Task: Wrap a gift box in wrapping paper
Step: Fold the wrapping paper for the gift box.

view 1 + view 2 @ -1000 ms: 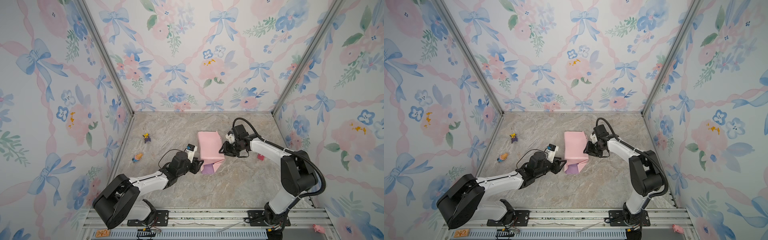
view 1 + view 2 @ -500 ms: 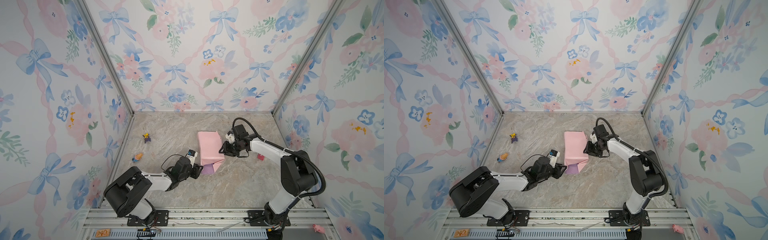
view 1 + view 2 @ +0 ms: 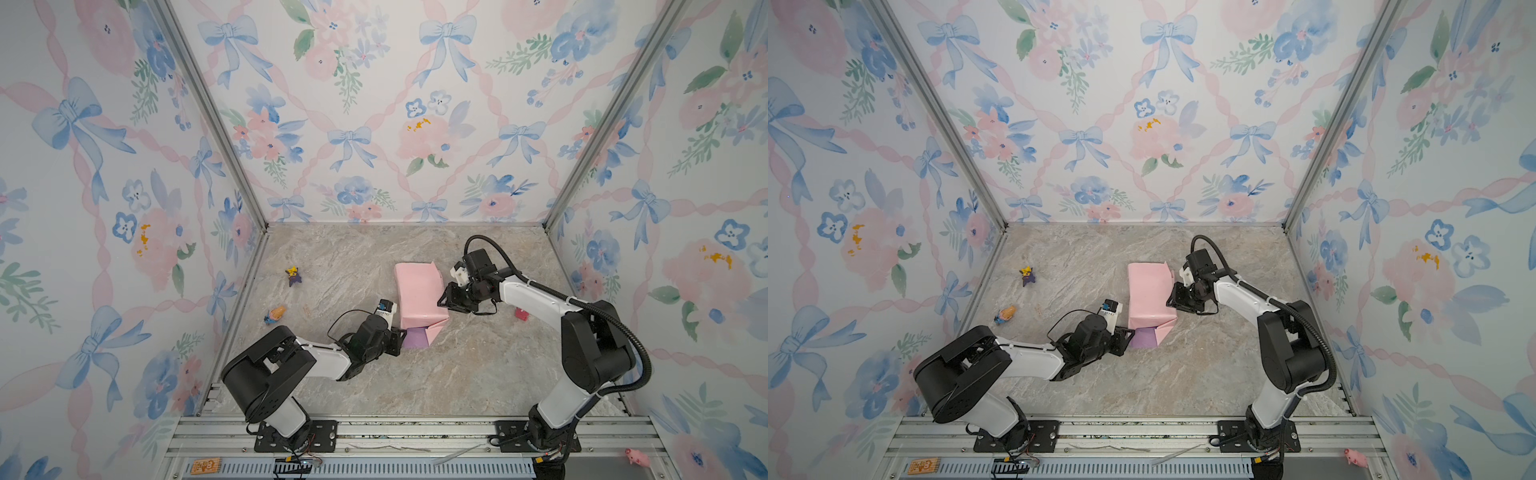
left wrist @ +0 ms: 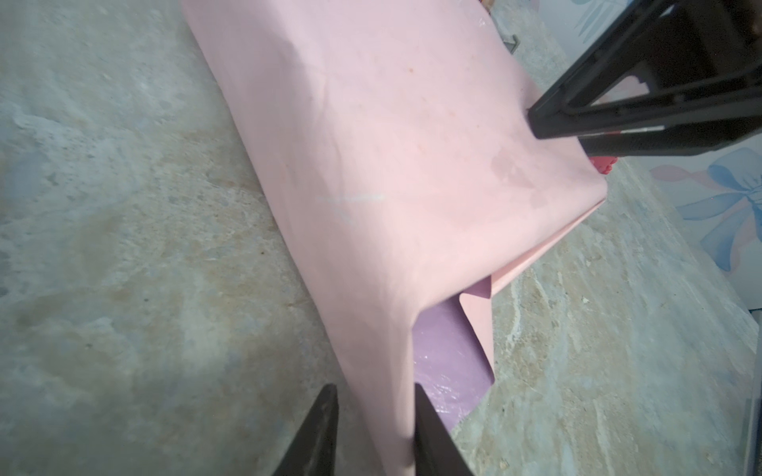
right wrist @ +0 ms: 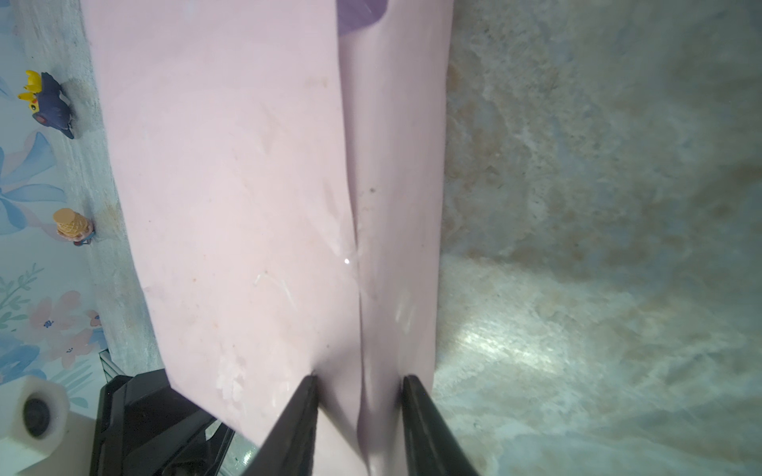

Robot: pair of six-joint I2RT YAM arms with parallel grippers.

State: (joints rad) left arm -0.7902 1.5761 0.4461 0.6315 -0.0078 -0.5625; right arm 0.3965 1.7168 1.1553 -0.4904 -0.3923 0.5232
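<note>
Pink-faced wrapping paper [image 3: 417,293], folded into a box-shaped bundle, lying mid-way across the marbled table [image 3: 332,386]; its lilac underside shows at the near open end. Gift box not visible beneath the paper.

Left gripper [image 4: 375,391]: at the bundle's near left corner, jaws partly open, straddling the hanging pink edge, with a gap beside one finger.

Right gripper [image 5: 361,383]: at the bundle's right side, jaws narrowly parted with a paper fold between them; whether it is pinched, cannot tell.
</note>
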